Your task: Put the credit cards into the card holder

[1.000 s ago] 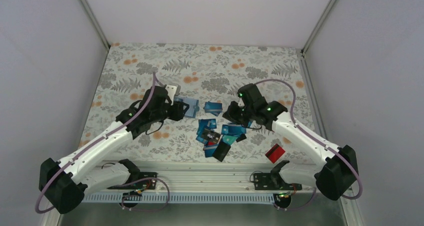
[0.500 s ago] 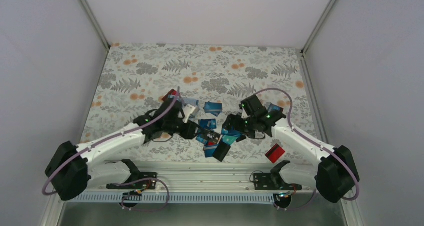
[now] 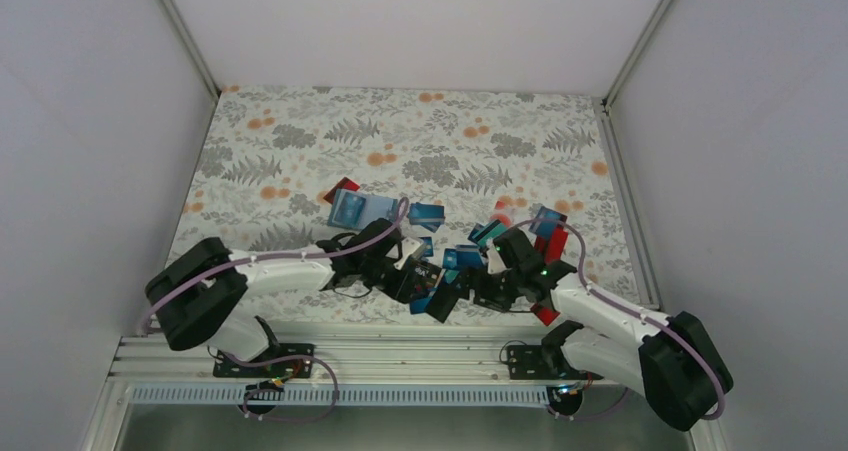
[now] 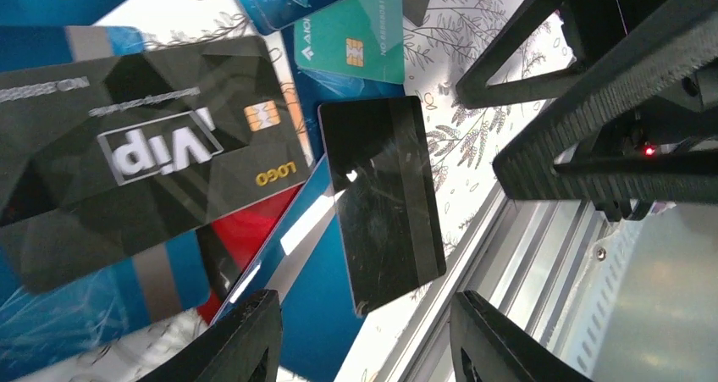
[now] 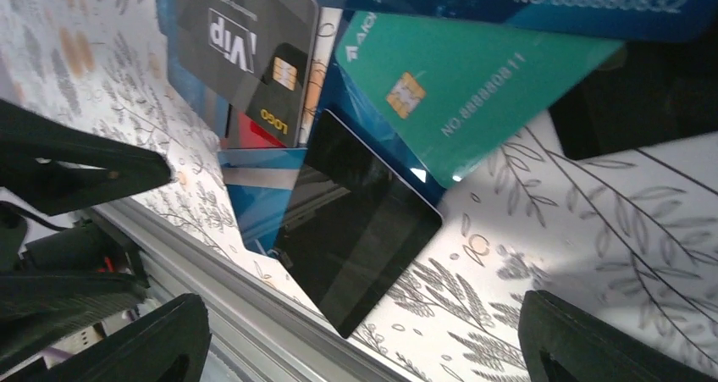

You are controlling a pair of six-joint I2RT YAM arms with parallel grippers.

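Note:
Credit cards lie in a loose pile near the table's front edge: a black card (image 4: 381, 200) (image 5: 356, 221) (image 3: 443, 302), a grey "Vip" card (image 4: 144, 170) (image 5: 245, 43), a green card (image 4: 356, 35) (image 5: 466, 85), plus blue and red ones. My left gripper (image 3: 418, 279) (image 4: 368, 348) hangs open just over the black card's near end, holding nothing. Facing it from the right, my right gripper (image 3: 470, 289) (image 5: 364, 348) is wide open and empty above the same card. The card holder (image 3: 358, 209) lies farther back, behind the left arm, with a red card at its far corner.
More cards lie at the back right (image 3: 546, 221), with a red one (image 3: 550, 245) by the right arm and a blue one (image 3: 425, 214) mid-table. The metal rail (image 3: 400, 346) runs directly in front of the pile. The two grippers are close together.
Both arms have swung down to the pile at the front edge. The left gripper left the card holder behind. The right gripper went from shut to open.

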